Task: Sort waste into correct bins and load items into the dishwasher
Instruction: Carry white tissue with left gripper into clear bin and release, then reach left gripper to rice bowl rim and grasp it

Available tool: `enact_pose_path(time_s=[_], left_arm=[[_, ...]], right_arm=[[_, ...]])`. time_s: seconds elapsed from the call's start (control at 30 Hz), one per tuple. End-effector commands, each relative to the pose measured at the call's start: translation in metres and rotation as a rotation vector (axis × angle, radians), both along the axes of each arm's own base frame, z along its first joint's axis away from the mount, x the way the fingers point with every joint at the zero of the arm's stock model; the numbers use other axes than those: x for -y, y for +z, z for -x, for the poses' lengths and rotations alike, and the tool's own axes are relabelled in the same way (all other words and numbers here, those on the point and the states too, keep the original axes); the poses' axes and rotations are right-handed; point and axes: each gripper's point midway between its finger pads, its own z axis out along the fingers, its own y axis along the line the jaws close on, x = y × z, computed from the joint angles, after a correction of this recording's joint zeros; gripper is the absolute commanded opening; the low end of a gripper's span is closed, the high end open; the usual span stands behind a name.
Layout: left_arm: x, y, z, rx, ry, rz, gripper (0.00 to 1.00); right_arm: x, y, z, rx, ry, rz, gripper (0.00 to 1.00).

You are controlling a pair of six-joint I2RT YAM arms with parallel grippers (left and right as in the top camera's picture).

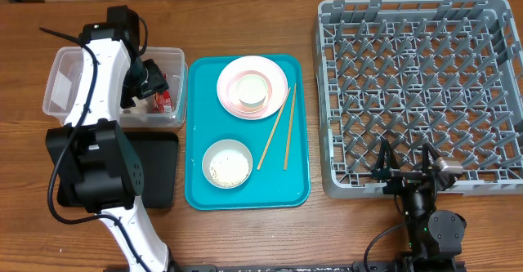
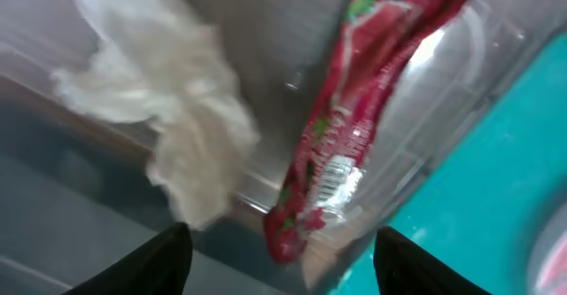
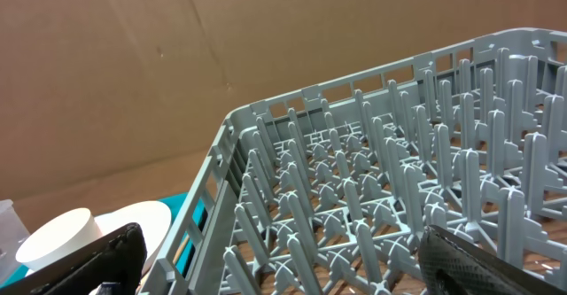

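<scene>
The red snack wrapper (image 2: 354, 109) lies inside the clear tub (image 1: 61, 60) beside the crumpled white tissue (image 2: 177, 109), its lower end between the left fingers (image 2: 155, 264) but touching neither of them. Those fingers stand well apart and hold nothing. Across the surface (image 1: 245, 239) the right fingers (image 3: 97, 260) hang spread wide and empty at the near edge of the grey dish rack (image 3: 399, 197).

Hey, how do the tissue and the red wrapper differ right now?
The tissue is white; the wrapper is red with printing. The tissue is a crumpled, shapeless wad; the wrapper is a long, narrow, glossy strip. Both are inside the clear tub.
</scene>
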Motion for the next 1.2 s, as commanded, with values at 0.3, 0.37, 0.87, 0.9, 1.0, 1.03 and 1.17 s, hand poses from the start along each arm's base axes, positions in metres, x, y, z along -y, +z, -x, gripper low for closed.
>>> enact_pose_path(time_s=[0.3,0.37,0.87,0.9,1.0,1.03,1.17], left_arm=[[0.092,0.162,0.003,0.386,-0.282,0.174,0.71],[0.108,0.178,0.016,0.409,-0.330,0.174,0.72],[0.207,0.153,0.120,0.105,-0.654,0.221,0.70],[0.212,0.150,0.125,0.090,-0.674,0.222,0.70],[0.229,0.138,0.139,0.045,-0.725,0.222,0.70],[0.234,0.134,0.143,0.035,-0.744,0.222,0.70],[0.256,0.117,0.155,0.009,-0.794,0.224,0.70]], right_arm=[[0.001,-0.001,0.000,0.007,-0.006,0.007,1.00],[0.001,-0.001,0.000,0.007,-0.006,0.007,1.00],[0.001,-0.001,0.000,0.007,-0.006,0.007,1.00],[0.001,-0.001,0.000,0.007,-0.006,0.007,1.00],[0.001,-0.001,0.000,0.007,-0.006,0.007,1.00],[0.001,-0.001,0.000,0.007,-0.006,0.007,1.00],[0.001,-0.001,0.000,0.007,-0.006,0.007,1.00]])
